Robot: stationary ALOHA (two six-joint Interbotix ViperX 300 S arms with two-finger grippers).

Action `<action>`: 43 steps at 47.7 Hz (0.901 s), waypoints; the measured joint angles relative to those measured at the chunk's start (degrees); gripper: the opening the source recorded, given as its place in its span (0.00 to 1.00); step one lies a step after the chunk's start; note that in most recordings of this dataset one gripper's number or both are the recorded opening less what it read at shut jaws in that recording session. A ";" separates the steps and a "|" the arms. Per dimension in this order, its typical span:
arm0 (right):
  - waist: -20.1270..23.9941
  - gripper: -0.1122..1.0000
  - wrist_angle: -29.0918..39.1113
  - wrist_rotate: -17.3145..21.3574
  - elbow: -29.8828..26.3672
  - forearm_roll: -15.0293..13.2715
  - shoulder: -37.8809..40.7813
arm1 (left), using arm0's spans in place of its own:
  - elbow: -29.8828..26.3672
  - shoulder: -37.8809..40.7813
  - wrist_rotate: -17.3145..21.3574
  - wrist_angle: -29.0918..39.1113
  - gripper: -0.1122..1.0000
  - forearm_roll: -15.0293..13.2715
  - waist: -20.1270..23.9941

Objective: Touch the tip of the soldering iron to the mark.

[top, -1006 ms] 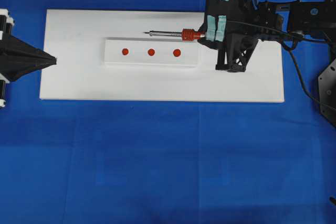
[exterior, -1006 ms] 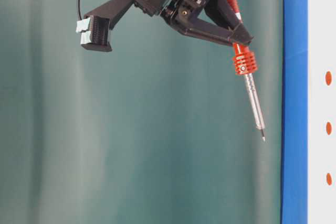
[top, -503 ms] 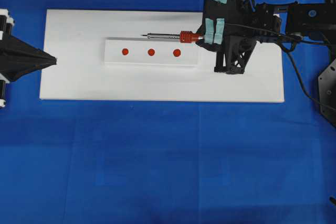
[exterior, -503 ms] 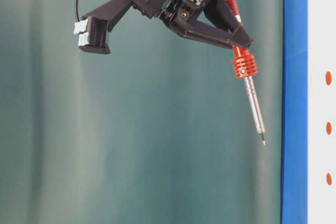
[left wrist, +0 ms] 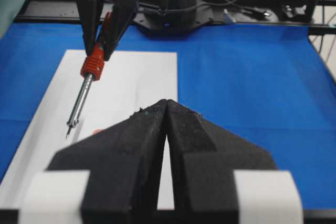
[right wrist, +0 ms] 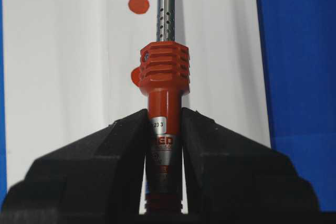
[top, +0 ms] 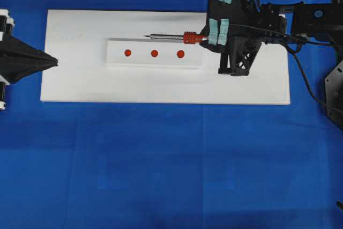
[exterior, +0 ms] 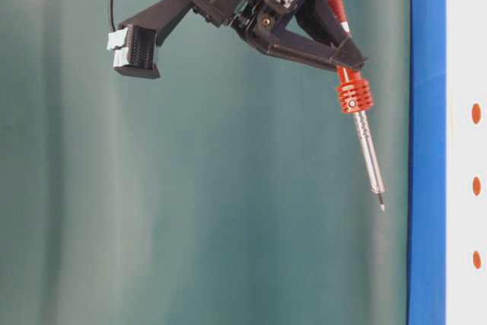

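My right gripper [top: 206, 37] [right wrist: 164, 118] is shut on the red-and-silver handle of the soldering iron [top: 171, 37] [right wrist: 164, 72], just behind its red ribbed collar [exterior: 354, 95]. The thin shaft points left and slants downward. Its tip [top: 146, 36] [exterior: 382, 207] [left wrist: 67, 136] hangs in the air past the far edge of the white block [top: 140, 57], apart from it. The mark [top: 154, 53] [exterior: 476, 186] [right wrist: 138, 4] is the middle of three red dots, uncovered. My left gripper [top: 54, 61] [left wrist: 167, 102] is shut and empty at the board's left edge.
The block lies on a white board [top: 161, 87] over a blue cloth [top: 171, 164]. A black cord [top: 305, 73] trails from the right arm to the right. A black frame [left wrist: 173, 14] stands behind the board in the left wrist view.
The right gripper carried the iron a little to the left and slightly lower early on, then held still. The left gripper has not moved.
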 measured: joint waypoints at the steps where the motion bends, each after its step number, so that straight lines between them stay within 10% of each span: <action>1: 0.00 0.16 0.09 0.09 -0.18 0.00 0.18 | 0.00 0.09 0.00 0.00 0.10 0.09 0.00; 43: 1.67 0.16 1.14 -0.09 -9.67 0.00 16.00 | 0.09 0.00 0.00 0.97 0.10 0.00 0.00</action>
